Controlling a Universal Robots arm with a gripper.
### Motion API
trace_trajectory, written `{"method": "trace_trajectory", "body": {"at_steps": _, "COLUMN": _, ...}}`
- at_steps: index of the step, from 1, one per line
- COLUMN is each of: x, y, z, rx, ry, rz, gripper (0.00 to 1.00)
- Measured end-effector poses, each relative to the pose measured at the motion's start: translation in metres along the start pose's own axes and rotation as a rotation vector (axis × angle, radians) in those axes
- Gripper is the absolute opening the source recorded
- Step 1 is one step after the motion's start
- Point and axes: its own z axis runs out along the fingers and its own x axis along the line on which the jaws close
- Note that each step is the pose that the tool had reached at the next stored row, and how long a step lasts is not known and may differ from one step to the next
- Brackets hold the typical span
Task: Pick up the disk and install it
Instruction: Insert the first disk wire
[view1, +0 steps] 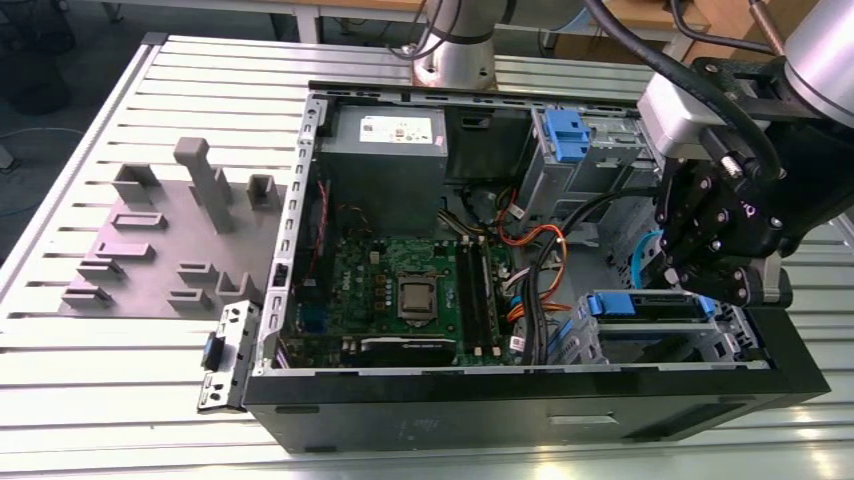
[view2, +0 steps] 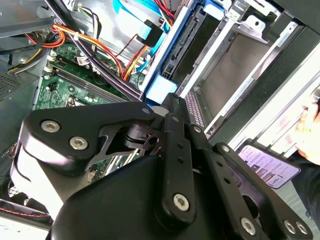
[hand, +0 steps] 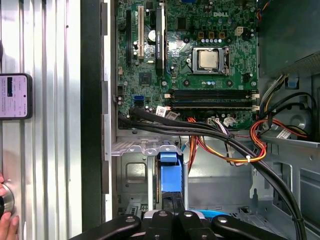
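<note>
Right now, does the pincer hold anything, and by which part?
It cannot be told. The pincer sits at the blue bracket end of the disk, which stands in the drive bay, but the contact is hidden.

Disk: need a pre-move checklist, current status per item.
1. Claw at the disk: ok. The black claw sits at the end of the flat silver disk in its bright blue plastic bracket.
2. Grip secure: cannot tell.
3. Disk fully seated in the grey metal drive cage: cannot tell; it is inside the cage.
4. Cables clear: cannot tell. The black and orange cable bundle passes close to the cage.
5. Workspace free of people: not ok. A person's hand is over the ribbed metal table beside the open black computer case.
</note>
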Motion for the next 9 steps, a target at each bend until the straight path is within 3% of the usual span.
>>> {"method": "trace_trajectory", "body": {"at_steps": 5, "x": 0.0, "y": -0.0002, "z": 0.0, "rx": 0.0, "ry": 0.0, "rz": 0.0, "gripper": 0.11}}
{"method": "trace_trajectory", "body": {"at_steps": 9, "x": -0.0001, "y": -0.0043, "z": -0.0001, "rx": 0.0, "ry": 0.0, "rz": 0.0, "gripper": 0.11}}
